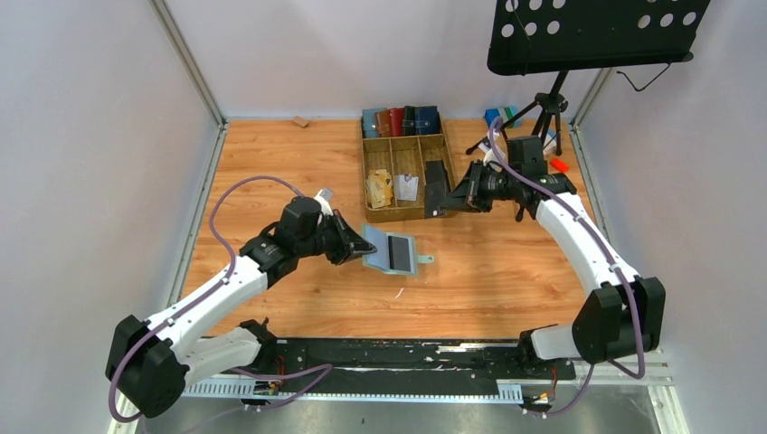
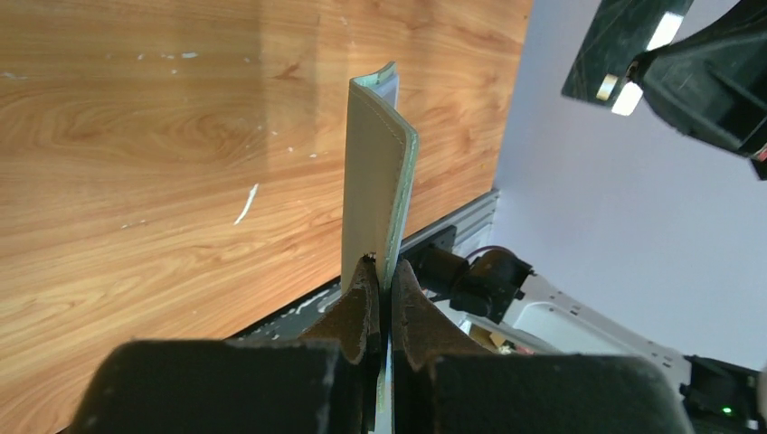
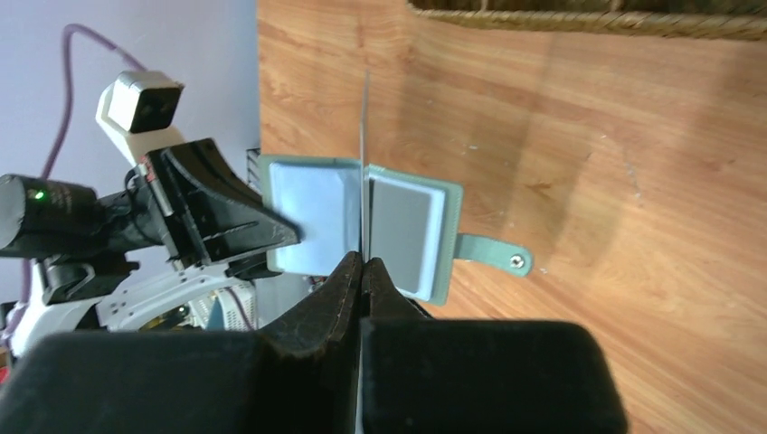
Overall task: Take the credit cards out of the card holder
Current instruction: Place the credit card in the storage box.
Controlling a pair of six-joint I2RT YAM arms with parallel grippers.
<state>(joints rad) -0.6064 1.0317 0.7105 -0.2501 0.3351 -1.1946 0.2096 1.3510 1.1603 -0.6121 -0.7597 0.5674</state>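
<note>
- Wooden tabletop (image 1: 271, 163) boxed in by pale grey walls, both arms reaching in from the near edge
- The left pincer (image 2: 384, 274) is clamped tight on the card holder (image 1: 384, 253), jaws pressed together on the left edge of its sage-green cover
- That card holder sits spread open in the middle of the tabletop, just in front of the tray (image 1: 398, 214); whether its far side rests on the wood, I cannot tell
- Its snap tab (image 3: 496, 254) pokes out to the right, flat and unfastened
- Look inside: a dark credit card (image 1: 399, 252) shows in the right-hand half, tucked in its sleeve
- Over to the right pincer (image 3: 364, 269): squeezed closed on a second credit card (image 1: 437, 187), thin and dark, gripped by one edge
- From the right wrist, that second credit card shows edge-on, a hairline standing straight up from the jaws, with the open card holder behind it
- From above, it hangs over the tray's right-hand compartment, apart from the card holder
- The tray itself carries a row of wallets (image 1: 402, 120) along its back and a tan paper wad (image 1: 380, 188) in the left compartment
- A black music stand (image 1: 588, 32) looms in the far right corner
</note>
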